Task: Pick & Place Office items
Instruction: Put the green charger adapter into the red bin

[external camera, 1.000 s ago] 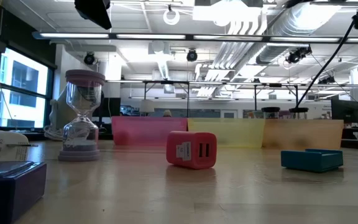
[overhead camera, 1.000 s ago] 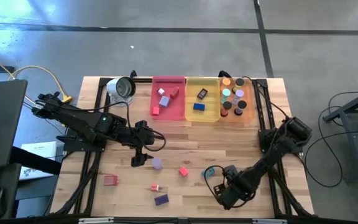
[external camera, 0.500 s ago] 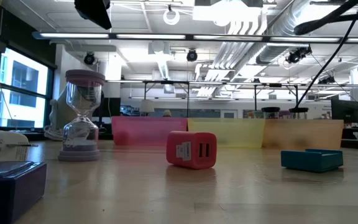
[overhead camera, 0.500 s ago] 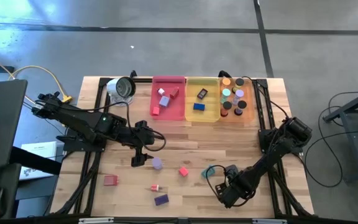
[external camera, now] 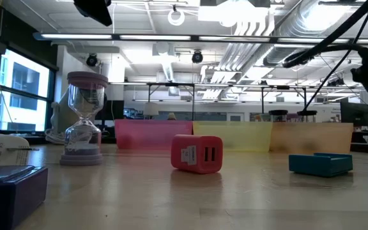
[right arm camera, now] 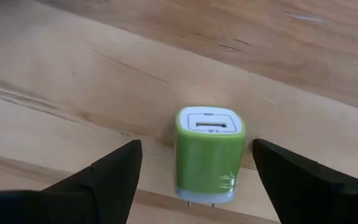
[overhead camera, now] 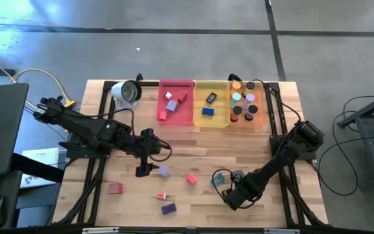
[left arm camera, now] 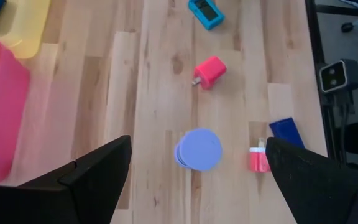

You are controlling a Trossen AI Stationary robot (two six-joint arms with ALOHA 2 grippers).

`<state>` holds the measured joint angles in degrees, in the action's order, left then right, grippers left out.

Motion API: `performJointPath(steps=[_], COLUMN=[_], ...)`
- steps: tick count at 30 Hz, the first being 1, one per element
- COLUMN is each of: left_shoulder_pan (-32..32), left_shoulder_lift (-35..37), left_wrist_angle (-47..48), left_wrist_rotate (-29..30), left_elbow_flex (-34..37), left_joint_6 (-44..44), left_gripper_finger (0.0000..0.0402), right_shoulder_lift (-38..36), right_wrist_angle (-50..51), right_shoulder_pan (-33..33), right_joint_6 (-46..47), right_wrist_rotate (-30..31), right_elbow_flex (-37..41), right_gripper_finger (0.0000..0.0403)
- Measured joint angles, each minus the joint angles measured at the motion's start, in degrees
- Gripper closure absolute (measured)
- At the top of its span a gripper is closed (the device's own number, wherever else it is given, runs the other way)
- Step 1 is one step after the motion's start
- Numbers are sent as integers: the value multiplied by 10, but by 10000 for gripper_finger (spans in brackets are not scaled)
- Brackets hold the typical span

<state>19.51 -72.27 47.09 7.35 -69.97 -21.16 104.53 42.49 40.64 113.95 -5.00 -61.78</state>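
The right arm reaches low across the tabletop [overhead camera: 193, 146] near its front edge, its hand [right arm camera: 194, 174] spread wide around a small green charger block [right arm camera: 209, 154] that lies on the wood between the fingers, untouched; from above, this block is hidden under the hand. The left arm stretches in from the left, its hand [left arm camera: 194, 180] also spread, hovering over a lavender disc [left arm camera: 199, 149] near the middle of the tabletop. The green block has a white face with a slot.
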Motion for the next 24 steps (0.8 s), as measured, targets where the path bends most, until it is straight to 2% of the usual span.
performJointPath(steps=[7, 16, 21, 24], left_shoulder_pan=[15, 17, 17, 17], left_shoulder_lift=[0, 0, 0, 0], left_wrist_angle=[0, 0, 0, 0], left_wrist_rotate=[2, 3, 4, 4], left_elbow_flex=[0, 0, 0, 0], left_joint_6=[1, 13, 19, 19], left_gripper_finger=[39, 38, 38, 38], right_shoulder_lift=[0, 0, 0, 0], right_wrist_angle=[3, 1, -1, -2], right_shoulder_pan=[1, 1, 0, 0], right_joint_6=[-2, -3, -10, -16], right_wrist_rotate=[-1, -14, -29, -31], right_elbow_flex=[0, 0, 0, 0], right_gripper_finger=[134, 216, 276, 282])
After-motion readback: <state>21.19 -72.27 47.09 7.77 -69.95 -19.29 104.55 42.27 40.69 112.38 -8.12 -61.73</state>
